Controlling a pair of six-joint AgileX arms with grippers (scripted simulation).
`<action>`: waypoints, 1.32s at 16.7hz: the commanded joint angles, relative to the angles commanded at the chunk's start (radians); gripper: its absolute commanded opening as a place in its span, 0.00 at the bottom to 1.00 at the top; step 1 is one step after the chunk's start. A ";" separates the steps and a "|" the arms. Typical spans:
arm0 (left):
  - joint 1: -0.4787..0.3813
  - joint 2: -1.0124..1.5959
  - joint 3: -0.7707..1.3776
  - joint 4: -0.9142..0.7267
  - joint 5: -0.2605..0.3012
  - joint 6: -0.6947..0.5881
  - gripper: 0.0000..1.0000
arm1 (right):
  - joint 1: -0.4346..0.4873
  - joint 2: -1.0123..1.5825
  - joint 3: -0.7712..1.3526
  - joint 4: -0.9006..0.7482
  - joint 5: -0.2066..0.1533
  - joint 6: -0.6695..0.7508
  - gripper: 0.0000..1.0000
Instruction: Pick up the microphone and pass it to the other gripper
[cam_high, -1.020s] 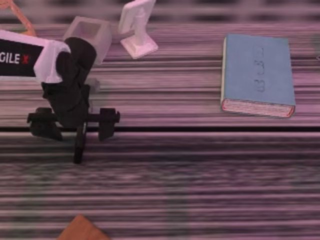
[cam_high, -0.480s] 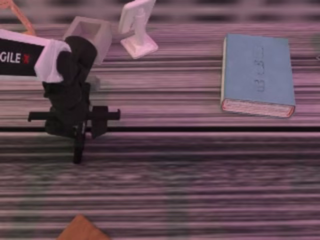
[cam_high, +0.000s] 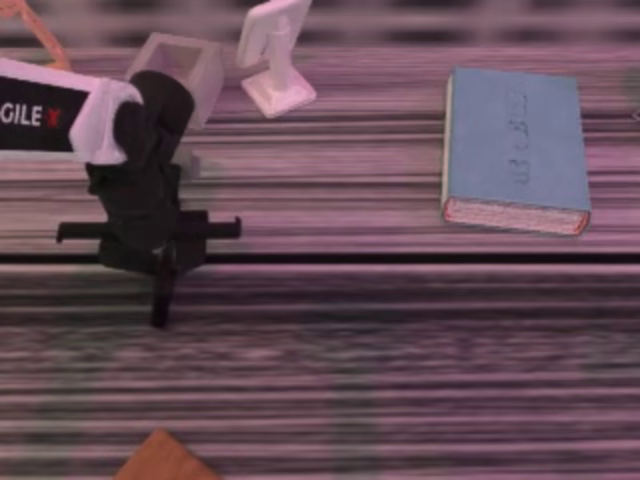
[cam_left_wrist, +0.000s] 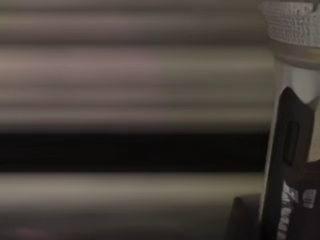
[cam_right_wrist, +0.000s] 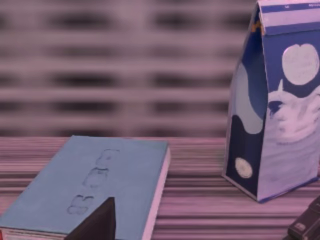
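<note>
Your left gripper is clamped on the microphone, fingers closed around its black handle. Arm casing reads "GILE X". Right gripper: state unreadable.

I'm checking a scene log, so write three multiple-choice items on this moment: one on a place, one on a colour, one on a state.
1. Where is the left pincer?
A. table's left side
B. over the book
C. table's right edge

2. What colour is the book's cover?
A. red
B. blue
C. green

3. What state is the left pincer in?
A. wide open
B. shut on nothing
C. shut on the microphone

Key: 1 A, it hangs at the top view's left; 2 B, the cover shows blue; 3 C, the fingers clamp the black handle.
</note>
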 joint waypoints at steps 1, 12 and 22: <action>0.000 0.000 0.000 0.001 0.000 0.000 0.00 | 0.000 0.000 0.000 0.000 0.000 0.000 1.00; 0.019 -0.108 -0.154 0.598 0.243 0.112 0.00 | 0.000 0.000 0.000 0.000 0.000 0.000 1.00; 0.051 -0.319 -0.394 1.407 0.553 0.259 0.00 | 0.000 0.000 0.000 0.000 0.000 0.000 1.00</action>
